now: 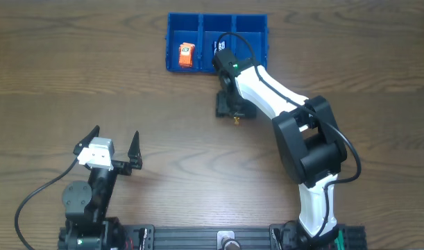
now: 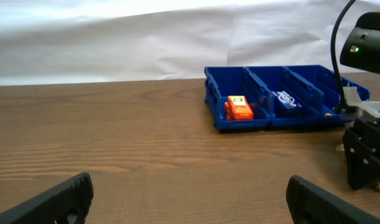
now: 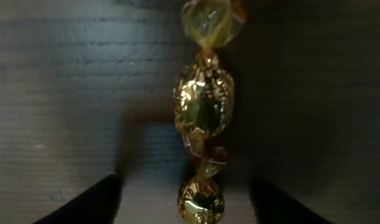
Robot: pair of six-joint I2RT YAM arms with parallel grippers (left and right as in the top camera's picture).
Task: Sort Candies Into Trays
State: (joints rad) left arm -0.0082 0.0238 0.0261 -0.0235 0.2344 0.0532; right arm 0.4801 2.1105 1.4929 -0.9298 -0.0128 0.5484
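A blue tray (image 1: 252,43) with three compartments stands at the far middle of the table. Its left compartment holds an orange candy (image 1: 187,55), and a blue-white candy (image 2: 286,99) lies in the middle one. Just in front of the tray, my right gripper (image 1: 236,111) points down at the table, open. Its fingers stand on either side of a gold foil candy (image 3: 204,102) that lies on the wood, with more gold and yellow wrapping at both ends. My left gripper (image 1: 116,142) hovers open at the near left, holding nothing.
Bare wooden tabletop (image 1: 94,76) spreads left and right of the tray. A white cloth (image 2: 115,37) backs the table's far edge. The right arm's black cable (image 1: 243,45) loops over the tray.
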